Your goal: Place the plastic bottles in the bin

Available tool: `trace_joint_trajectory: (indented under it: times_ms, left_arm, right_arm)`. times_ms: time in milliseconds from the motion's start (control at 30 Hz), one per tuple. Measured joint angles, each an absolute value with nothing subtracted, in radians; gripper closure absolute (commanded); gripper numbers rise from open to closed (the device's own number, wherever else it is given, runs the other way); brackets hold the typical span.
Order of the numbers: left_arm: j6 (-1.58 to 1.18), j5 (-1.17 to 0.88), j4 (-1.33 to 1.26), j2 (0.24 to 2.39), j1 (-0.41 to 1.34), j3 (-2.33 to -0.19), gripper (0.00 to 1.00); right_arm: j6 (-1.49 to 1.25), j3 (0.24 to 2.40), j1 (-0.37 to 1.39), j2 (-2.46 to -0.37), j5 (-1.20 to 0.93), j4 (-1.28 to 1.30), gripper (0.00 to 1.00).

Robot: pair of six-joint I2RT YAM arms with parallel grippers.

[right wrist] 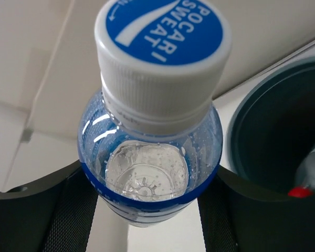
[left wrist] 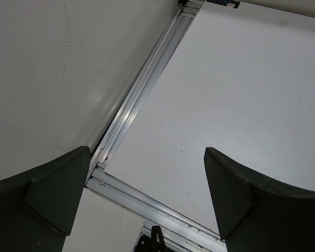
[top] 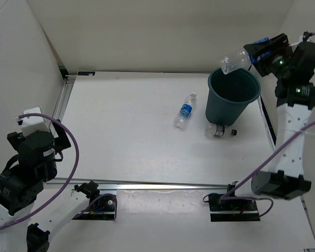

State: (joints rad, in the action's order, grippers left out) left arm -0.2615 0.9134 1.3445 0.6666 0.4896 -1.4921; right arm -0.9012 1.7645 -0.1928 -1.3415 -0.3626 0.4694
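**While one bottle hangs at the bin's rim, two lie on the table**

Where my right gripper sits, up at the far right corner, its fingers are clamped on the held bottle — a clear one with a blue band and a white cap whose blue disc reads POCARI SWEAT. From the top camera that bottle is tilted, its clear end poking out above the far rim of the bin. Through the right wrist camera I see the bin's dark mouth just beside and below the bottle. Inside it, at the edge of the picture, is a red-capped bottle.

Two more are on the table. A blue-labelled bottle lies on its side left of the bin, near it but apart. A third bottle lies at the foot of the bin on the near side; whether it touches the wall I cannot tell.

My left gripper hangs over the table's left edge, well apart from every bottle — jaws spread wide, nothing between them, only the aluminium rail and the side wall below.
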Motion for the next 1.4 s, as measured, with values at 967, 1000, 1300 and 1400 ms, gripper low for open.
trace_joint_trajectory:
  times_ms: [967,1000,1300,1400]
  left_arm:
    - [-0.192,0.771,1.222,0.72,0.49,-1.413,0.0]
    - [-0.191,0.775,1.214,0.722,0.49,-1.407,0.0]
    - [-0.205,0.801,1.172,0.717,0.488,-1.378,0.0]
    - [-0.221,0.811,1.18,0.706,0.488,-1.372,0.0]
  right_arm:
    - [-0.627,1.71,-0.068,-1.397,0.188,0.623,0.0]
    - [-0.68,1.644,-0.097,-1.337,0.187,0.631,0.0]
    - [-1.194,0.771,-0.482,-0.802,-0.054,0.617,0.0]
    - [-1.292,0.578,-0.551,-0.812,-0.178,0.597,0.0]
